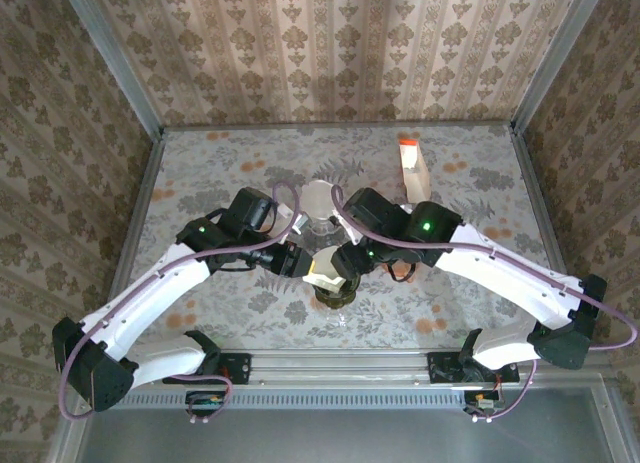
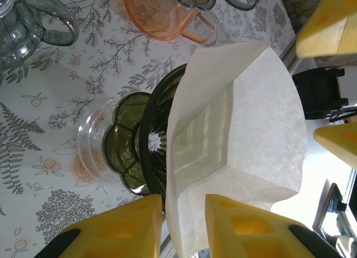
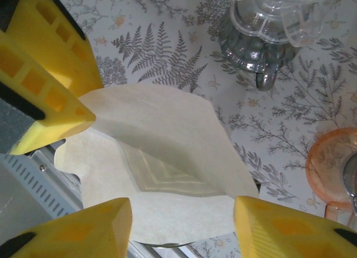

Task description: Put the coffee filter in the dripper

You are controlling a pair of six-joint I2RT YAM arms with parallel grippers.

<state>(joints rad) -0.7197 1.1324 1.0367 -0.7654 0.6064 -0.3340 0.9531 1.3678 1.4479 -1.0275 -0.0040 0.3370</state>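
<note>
Table [image 1: 200,173]: covered with a fern-print cloth; both arms converge above its near centre.

Coffee filter [image 2: 245,130]: white paper cone, opened out and tilted, with its narrow end at the mouth of the dripper [image 2: 152,130]. Whether it is fully seated cannot be determined.

Dripper: dark green, ribbed inside, standing on a clear glass base [image 2: 92,135].

Left gripper [image 2: 183,205]: fingers set a narrow gap apart at one edge of the filter. Whether they clamp the paper cannot be determined.

Right gripper [image 3: 183,210]: closing, jaws about half open, with the opposite rim of the filter lying between them.

Glass jug [image 3: 262,40]: upright, just beyond the dripper.

Orange cup [image 2: 159,15]: translucent, near the dripper.

Carton [image 1: 411,163]: white with an orange top, at the far right of the table, well apart from the grippers
</note>
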